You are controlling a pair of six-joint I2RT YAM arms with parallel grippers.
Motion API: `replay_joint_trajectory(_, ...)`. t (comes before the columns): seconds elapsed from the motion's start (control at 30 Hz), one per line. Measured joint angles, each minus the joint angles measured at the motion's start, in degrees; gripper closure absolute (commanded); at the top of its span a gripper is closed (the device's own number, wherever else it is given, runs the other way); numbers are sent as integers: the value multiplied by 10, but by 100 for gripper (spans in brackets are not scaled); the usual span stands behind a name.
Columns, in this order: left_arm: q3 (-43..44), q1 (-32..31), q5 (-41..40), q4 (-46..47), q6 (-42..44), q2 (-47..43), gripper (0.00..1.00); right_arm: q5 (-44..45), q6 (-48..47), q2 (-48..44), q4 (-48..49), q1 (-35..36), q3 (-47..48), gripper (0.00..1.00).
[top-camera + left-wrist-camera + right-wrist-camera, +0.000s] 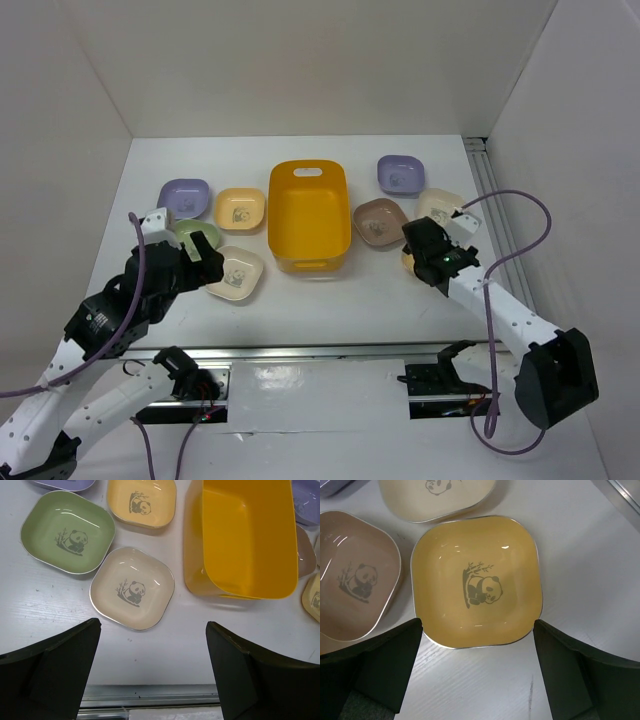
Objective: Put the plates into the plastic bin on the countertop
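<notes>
White walls enclose a plain white counter [300, 310] on three sides. We list what it carries, each place given from the nearer gripper.

1. Left gripper [152, 630]: jaws spread wide and holding nothing, hanging above the counter.
2. Cream plate [132, 587]: panda print in the centre, flat on the counter just ahead of the left gripper, about midway between its two fingers.
3. Green plate [67, 530]: same print, ahead and to the left, just beside the cream plate.
4. Yellow plate [141, 502]: farther ahead, beyond the cream plate.
5. Lavender plate [65, 484]: only its edge shows, farthest ahead on the left.
6. Bin [250, 535]: large yellow-orange tub, upright, ahead and to the right of the left gripper. In the overhead view it stands between the two grippers.
7. Right gripper [477, 627]: jaws wide and empty, directly above the second yellow plate [476, 580], whose near edge lies between its fingers.
8. Brown plate [352, 575]: panda print, just to the left of that plate.
9. Second cream plate [437, 497]: just ahead of it.
10. Second lavender plate [401, 174]: farther ahead.

We see every plate lying on the counter, outside the bin.
</notes>
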Motion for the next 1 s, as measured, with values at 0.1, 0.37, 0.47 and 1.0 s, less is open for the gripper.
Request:
replay_joint_trajectory(0.1, 0, 0, 4, 3, 0, 0, 0, -37, -36, -4, 41, -41, -10, 0)
replay_joint_trajectory(0.37, 0, 0, 4, 0, 0, 44, 0, -146, -74, -9, 115, -213, -97, 1)
replay_joint_trajectory(0.47, 0, 0, 5, -2, 0, 56, 0, -179, -78, -19, 122, -235, -130, 3)
replay_joint_trajectory(1.0, 0, 0, -7, -8, -3, 27, 0, -273, -104, 30, 224, -303, -170, 63)
